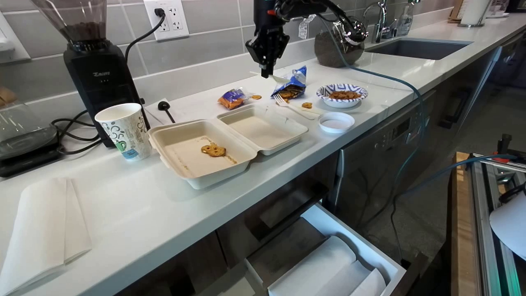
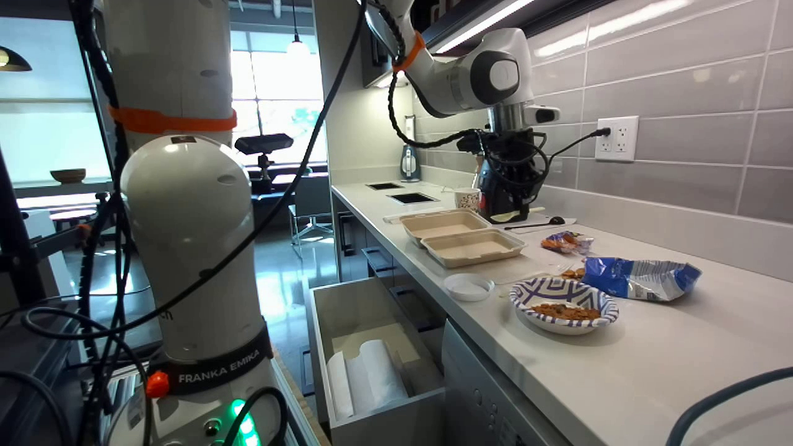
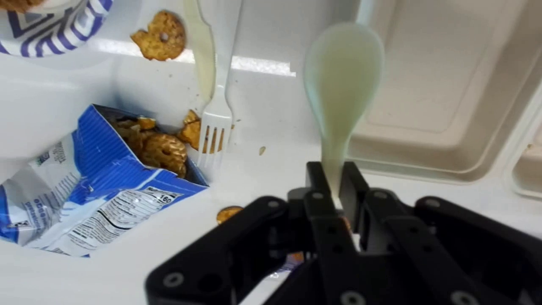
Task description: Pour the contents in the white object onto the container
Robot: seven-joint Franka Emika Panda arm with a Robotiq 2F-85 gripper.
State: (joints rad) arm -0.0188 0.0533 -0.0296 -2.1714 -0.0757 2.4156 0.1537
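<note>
- Clamshell [image 1: 235, 136] open on bench [image 1: 123, 205]; brown snack piece [image 1: 213, 150] in half nearest paper cup [image 1: 124, 131]; bare strip to bench edge
- Low white cup [image 1: 336, 123] near edge, between clamshell and bowl [image 1: 340, 103] of brown bits [image 1: 344, 95]
- End effector [image 3: 333, 173] pinching pale spoon [image 3: 345, 72]

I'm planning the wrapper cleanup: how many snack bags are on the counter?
2: the open blue bag beside the blue-patterned bowl, and the smaller blue-and-orange bag near the foam clamshell box. Others could be hidden.
</note>
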